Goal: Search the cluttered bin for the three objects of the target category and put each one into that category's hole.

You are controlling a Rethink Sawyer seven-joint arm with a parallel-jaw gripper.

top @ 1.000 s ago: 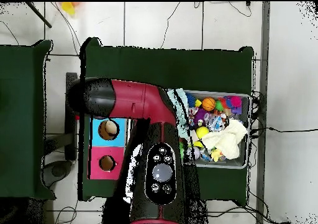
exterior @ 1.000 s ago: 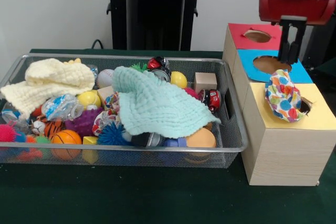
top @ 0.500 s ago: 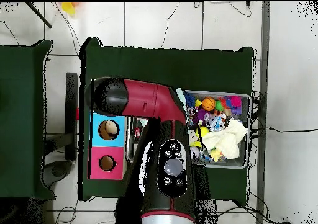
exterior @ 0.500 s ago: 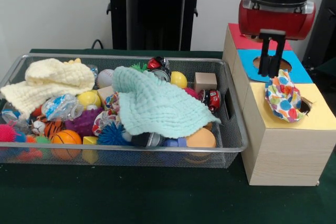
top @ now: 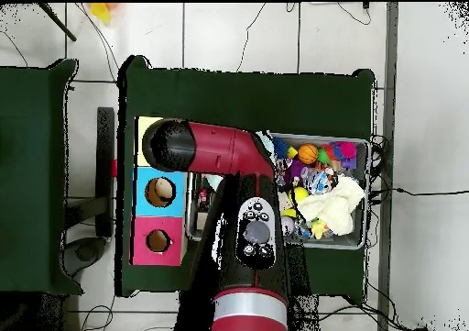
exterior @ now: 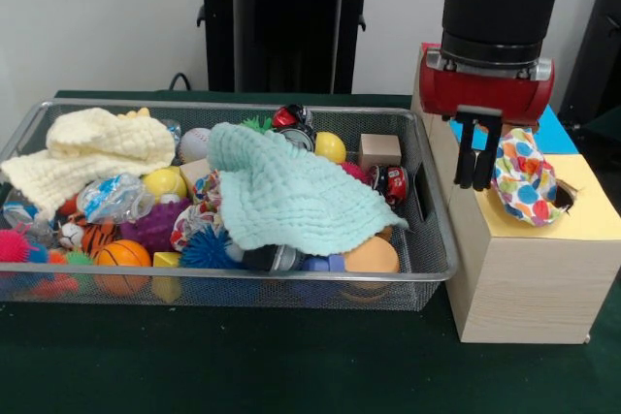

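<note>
A multicoloured spotted cloth point(exterior: 524, 176) lies bunched over the hole of the yellow-topped box point(exterior: 588, 216), partly hanging into it. Just left of the cloth, over the box's near-left edge, my gripper point(exterior: 475, 181) hangs closed with nothing between its fingers. In the wire bin point(exterior: 432, 239) a mint cloth point(exterior: 291, 196) is spread over toys in the middle. A cream cloth point(exterior: 92, 152) is heaped at the bin's left end. In the overhead view the arm point(top: 240, 217) hides the gripper, and the cream cloth point(top: 337, 204) shows in the bin point(top: 367, 195).
The blue box point(exterior: 558, 131) and red box point(exterior: 427, 51) stand behind the yellow one, mostly hidden by the arm; overhead, the blue hole point(top: 159, 192) and red hole point(top: 158, 241) show. Balls, spiky toys, a wooden block point(exterior: 378, 150) and small cars fill the bin.
My gripper has moved left and lower, from over the blue box toward the bin side of the yellow box. The spotted cloth has stayed on the yellow hole.
</note>
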